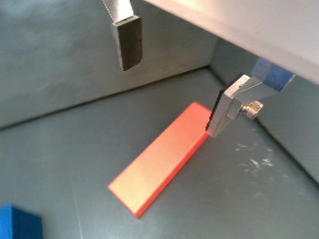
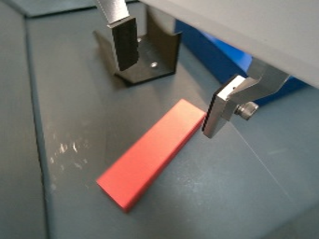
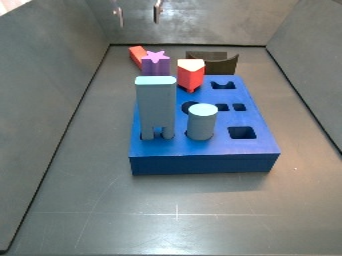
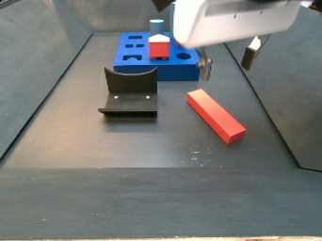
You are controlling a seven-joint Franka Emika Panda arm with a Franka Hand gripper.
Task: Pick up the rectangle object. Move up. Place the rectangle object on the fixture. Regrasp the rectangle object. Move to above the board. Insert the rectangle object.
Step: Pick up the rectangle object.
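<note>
Claw [image 4: 228, 56] of mine hangs spread above the rectangle object [image 4: 217, 115], gripping nothing. That red block lies flat on the floor beside the fixture [image 4: 128, 91].

— How was the light?
— Even and soft, coming from above. The gripper [image 4: 228, 56] hung over the dark floor [image 4: 151, 141], which showed dull sheen.
— Sharpness?
— Both wrist views were soft; the near fingers [image 1: 228, 107] looked blurred, shadows faint.
</note>
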